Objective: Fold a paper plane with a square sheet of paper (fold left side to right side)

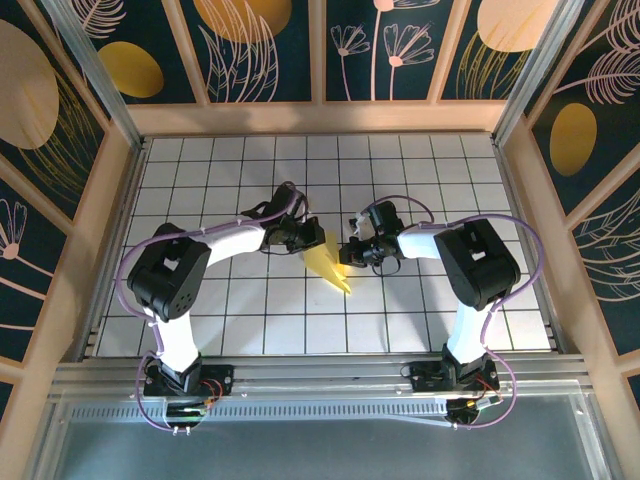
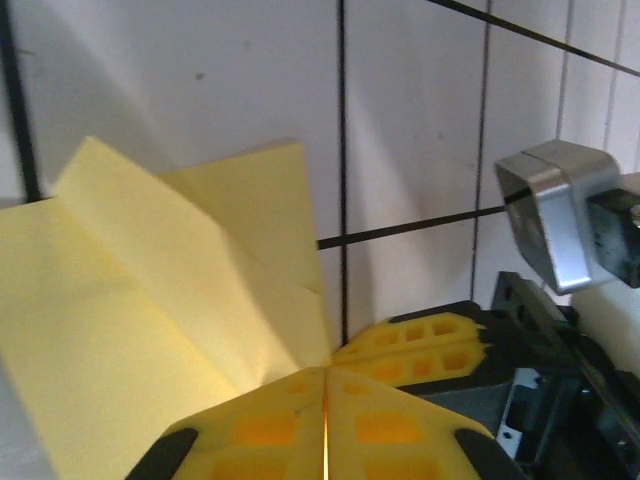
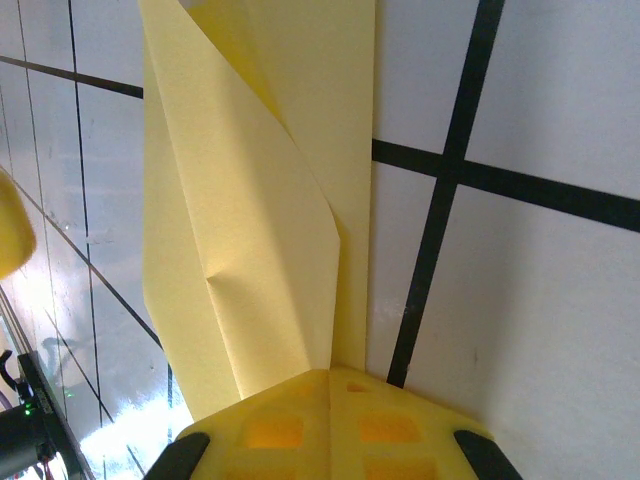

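One pair clamped fully shut here, one still closing: left fingers [image 2: 265, 428] nearly together beside, and right fingers [image 3: 390, 428] pinched on, the folded yellow paper sheet [image 1: 330, 265] on the white gridded bench [image 1: 420, 170].

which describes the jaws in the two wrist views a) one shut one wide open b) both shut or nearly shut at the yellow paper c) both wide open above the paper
b: in the right wrist view the yellow jaws are pressed together with no gap, in the left one nearly so, tips at the folded yellow paper.
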{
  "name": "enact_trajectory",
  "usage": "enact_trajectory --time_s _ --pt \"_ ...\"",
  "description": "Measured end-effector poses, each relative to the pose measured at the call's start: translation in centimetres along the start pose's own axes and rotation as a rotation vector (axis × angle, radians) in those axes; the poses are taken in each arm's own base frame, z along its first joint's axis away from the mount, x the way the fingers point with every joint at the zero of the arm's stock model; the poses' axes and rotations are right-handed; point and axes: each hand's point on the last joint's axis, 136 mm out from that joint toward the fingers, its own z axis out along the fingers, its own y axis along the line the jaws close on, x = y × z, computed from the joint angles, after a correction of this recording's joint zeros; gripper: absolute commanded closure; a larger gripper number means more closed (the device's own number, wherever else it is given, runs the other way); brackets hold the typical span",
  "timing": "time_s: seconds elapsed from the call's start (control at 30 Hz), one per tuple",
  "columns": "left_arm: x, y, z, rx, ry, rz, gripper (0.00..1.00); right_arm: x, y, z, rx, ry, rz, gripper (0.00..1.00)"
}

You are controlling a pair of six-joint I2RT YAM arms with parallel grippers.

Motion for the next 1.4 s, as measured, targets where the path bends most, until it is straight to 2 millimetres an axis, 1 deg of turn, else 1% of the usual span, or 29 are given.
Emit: enact_trajectory --time_s 0.07,0.13,0.23,0.33,0.57,0.93,1.23,1.4 --pt "0.2 -0.2 0.6 0.026 0.017 0.001 0.97 0.0 0.0 0.0 0.000 0.000 0.000 1.00" --pt "0.4 0.1 1.3 0.034 0.035 -0.003 0.98 0.0 0.0 0.0 0.000 0.000 0.000 1.00" --pt "0.9 1.2 2.5 0.023 0.063 -0.018 0.98 0.0 0.0 0.0 0.001 0.000 0.000 1.00" --pt "1.2 2.0 3.1 0.004 0.075 -0.029 0.99 0.0 0.0 0.0 0.001 0.001 0.001 1.00" --pt "1.5 3.4 3.5 -0.034 0.067 -0.039 1.00 0.0 -0.1 0.0 0.006 0.001 0.002 1.00" --pt "1.5 3.6 3.7 -0.032 0.057 -0.035 1.00 0.0 0.0 0.0 0.006 0.001 0.001 1.00" --pt "1.5 3.6 3.7 -0.029 0.054 -0.033 1.00 -0.1 0.3 -0.3 0.001 -0.004 0.020 0.86" --pt "1.5 3.6 3.7 -0.027 0.052 -0.031 1.00 -1.0 1.0 -1.6 -0.009 -0.041 0.036 0.75"
